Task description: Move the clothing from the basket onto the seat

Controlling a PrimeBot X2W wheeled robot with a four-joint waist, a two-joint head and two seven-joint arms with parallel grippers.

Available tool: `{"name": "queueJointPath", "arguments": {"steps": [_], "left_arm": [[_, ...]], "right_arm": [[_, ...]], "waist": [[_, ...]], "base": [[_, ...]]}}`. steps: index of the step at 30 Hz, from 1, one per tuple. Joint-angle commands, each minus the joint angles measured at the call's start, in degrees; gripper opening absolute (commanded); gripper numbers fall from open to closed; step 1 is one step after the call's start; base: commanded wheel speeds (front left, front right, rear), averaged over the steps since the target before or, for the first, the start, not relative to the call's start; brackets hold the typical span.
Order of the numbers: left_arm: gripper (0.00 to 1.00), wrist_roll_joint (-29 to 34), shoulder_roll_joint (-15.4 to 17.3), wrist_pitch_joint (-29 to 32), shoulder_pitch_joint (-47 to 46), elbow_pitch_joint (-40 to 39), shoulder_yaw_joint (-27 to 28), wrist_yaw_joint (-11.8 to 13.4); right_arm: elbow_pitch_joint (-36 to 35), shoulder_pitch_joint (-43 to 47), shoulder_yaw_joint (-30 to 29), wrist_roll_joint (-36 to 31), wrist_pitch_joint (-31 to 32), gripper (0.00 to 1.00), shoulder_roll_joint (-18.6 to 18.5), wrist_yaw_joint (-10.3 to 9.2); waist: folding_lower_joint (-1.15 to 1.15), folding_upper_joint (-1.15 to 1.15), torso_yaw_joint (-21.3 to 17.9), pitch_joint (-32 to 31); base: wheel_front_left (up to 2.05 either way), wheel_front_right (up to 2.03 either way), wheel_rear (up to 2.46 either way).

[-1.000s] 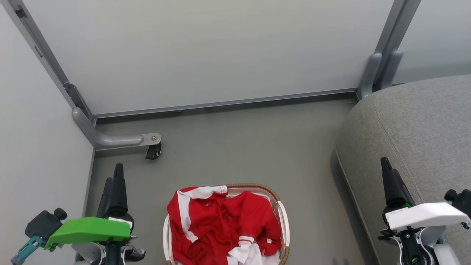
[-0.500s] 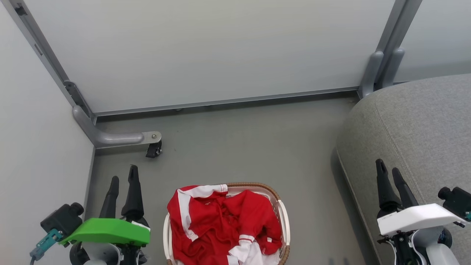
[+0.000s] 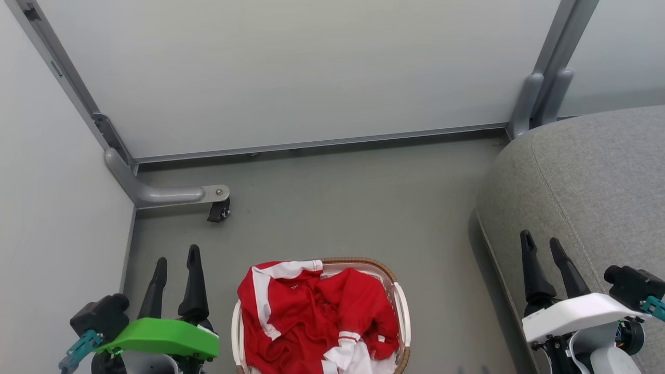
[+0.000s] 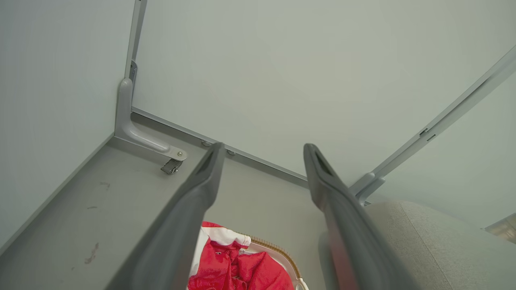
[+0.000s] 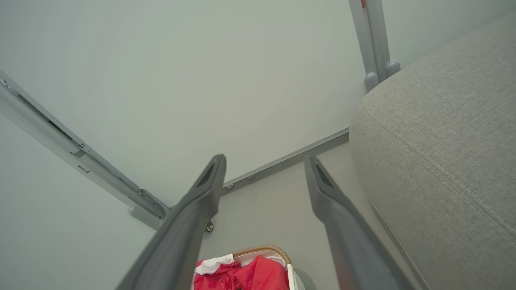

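- I see my left gripper (image 3: 177,254) at the lower left of the head view, fingers spread wide with nothing between them.
- My right gripper (image 3: 540,237) is at the lower right, in front of the seat's (image 3: 597,182) left edge, jaws equally wide apart and empty.
- The clothing (image 3: 306,317) lies heaped in the basket (image 3: 401,311) at bottom centre, a white-banded fold draped over the rim's upper left.
- The basket stands on the floor (image 3: 337,197) between my grippers, apart from both.
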Motion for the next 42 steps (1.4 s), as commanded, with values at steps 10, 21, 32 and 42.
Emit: {"name": "queueJointPath", "arguments": {"steps": [10, 21, 32, 42], "left_arm": [[1.0, 5.85, 0.44, -1.73, 0.67, 1.24, -0.6, 0.33], [1.0, 10.67, 0.48, -3.28, 1.03, 3.03, -1.45, 0.32], [1.0, 14.41, 0.51, -4.69, 1.33, 5.26, -2.12, 0.12], [1.0, 17.43, 0.54, -5.78, 1.64, 6.82, -2.62, -0.08]], "right_arm": [[-0.23, 1.11, 0.54, -6.69, -1.91, 1.0, -0.46, 0.02], [0.28, 1.65, 0.85, -13.18, -3.53, 1.0, -0.51, 0.02], [0.51, 2.25, 0.94, -18.26, -4.9, 1.0, -0.56, 0.02], [0.95, 2.9, 0.88, -22.93, -5.93, 1.0, -0.61, 0.02]], "waist": [[0.0, 0.0, 0.08, -0.03], [0.0, 0.0, 0.23, 0.18], [0.0, 0.0, 0.42, 0.29], [0.0, 0.0, 0.66, 0.18]], "base": [[0.0, 0.0, 0.0], [0.0, 0.0, 0.0], [0.0, 0.0, 0.0], [0.0, 0.0, 0.0]]}}
